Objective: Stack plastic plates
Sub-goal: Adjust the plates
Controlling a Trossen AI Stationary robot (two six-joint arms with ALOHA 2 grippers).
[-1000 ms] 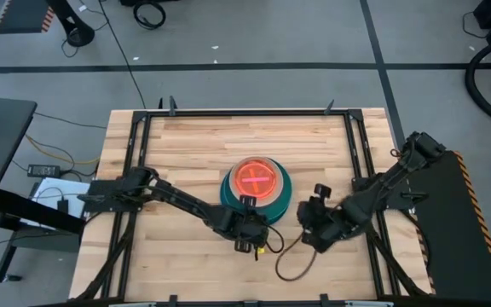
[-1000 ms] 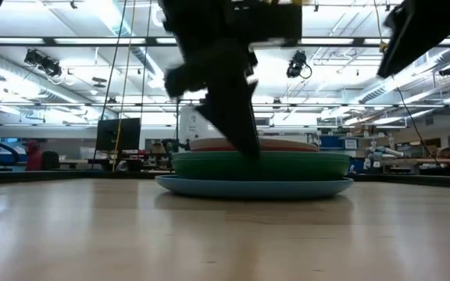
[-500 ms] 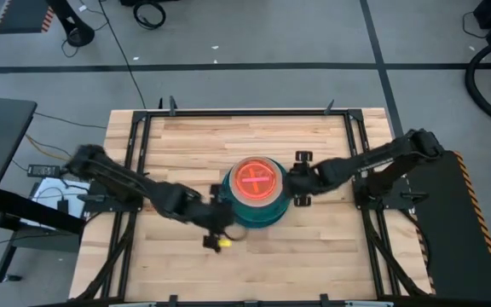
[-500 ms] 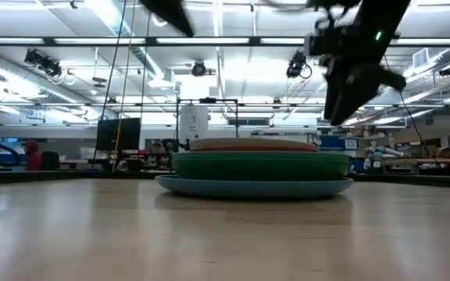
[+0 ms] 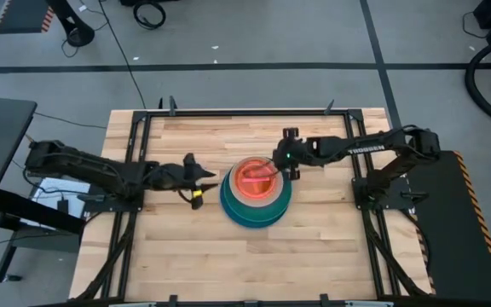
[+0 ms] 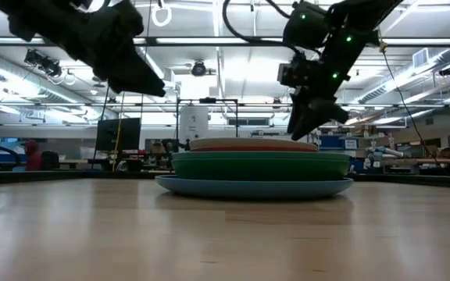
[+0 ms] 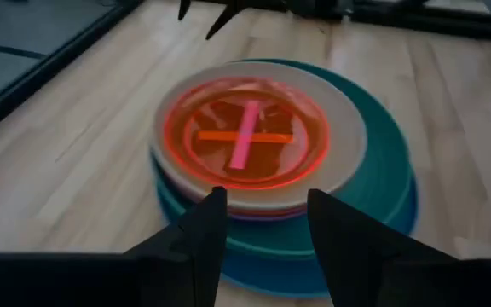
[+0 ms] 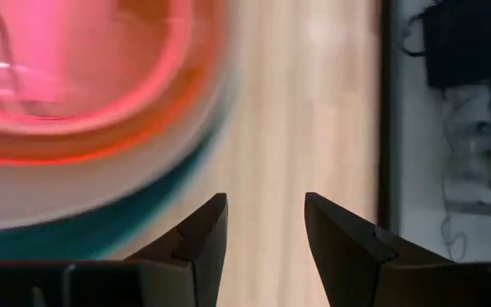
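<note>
The plastic plates (image 5: pixel 257 193) sit stacked at the table's (image 5: pixel 177 256) centre. The left gripper (image 5: pixel 201 176) hovers at frame left and the right gripper (image 5: pixel 285 159) at upper right. Both hold nothing, fingers parted.

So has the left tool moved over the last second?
Yes. The left tool has pulled back from the near side of the plate stack to its left.

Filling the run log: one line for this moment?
plates: one stack, mid-table | left end effector: open, beside stack | right end effector: open, over stack rim

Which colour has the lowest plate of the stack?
Blue lowest plate, best seen in the low view.
</note>
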